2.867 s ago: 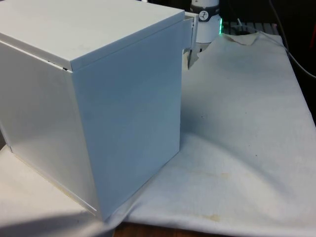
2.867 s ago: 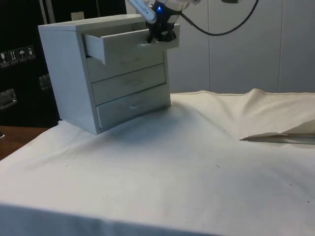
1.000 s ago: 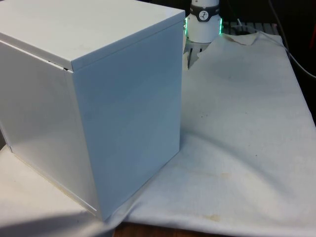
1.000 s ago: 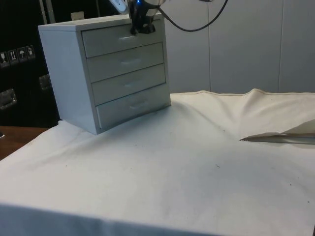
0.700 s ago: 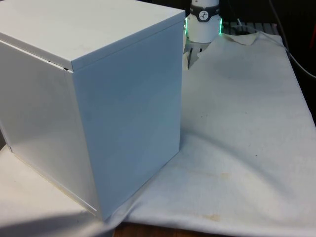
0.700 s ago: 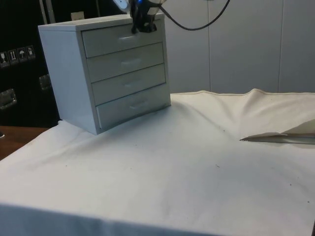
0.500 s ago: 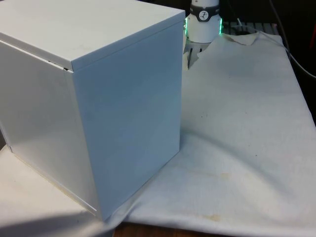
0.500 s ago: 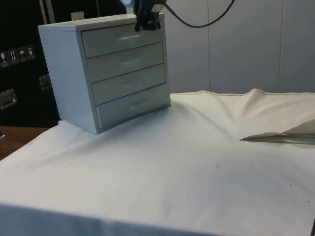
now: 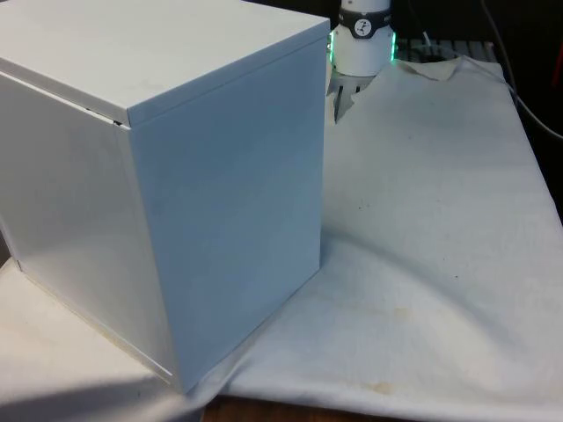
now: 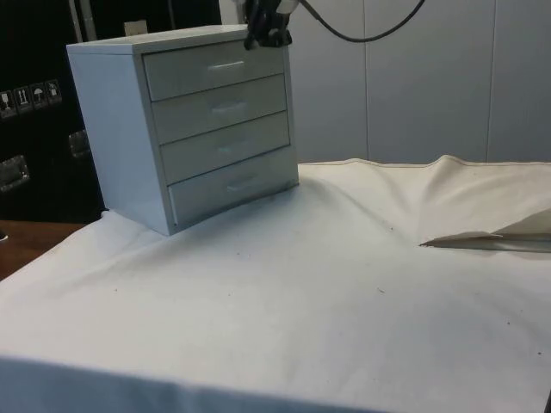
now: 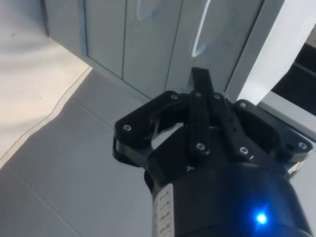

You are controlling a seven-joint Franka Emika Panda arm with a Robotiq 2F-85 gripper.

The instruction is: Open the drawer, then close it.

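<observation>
The white chest of drawers (image 10: 120, 129) stands on the white cloth with several drawers, all pushed in. Its top drawer (image 10: 198, 74) sits flush, and its thin handle (image 10: 228, 65) is free. My black gripper (image 10: 269, 36) hangs just above the chest's top edge, at the front corner away from the camera, touching nothing. In the front view the chest (image 9: 176, 176) turns its plain back and side, and my white base peeks out behind its far top corner. The wrist view shows the fingers (image 11: 199, 94) pressed together, empty, with drawer fronts (image 11: 148, 44) and a handle (image 11: 200, 34) beyond.
A raised fold of the cloth (image 10: 491, 241) lies at the side view's right. A black cable (image 10: 370, 34) trails from the arm. The cloth (image 9: 440, 220) spreads open at the front view's right of the chest.
The top drawer, pulled out 2.9 s ago, is now pushed in. The gripper has risen above the chest's top edge.
</observation>
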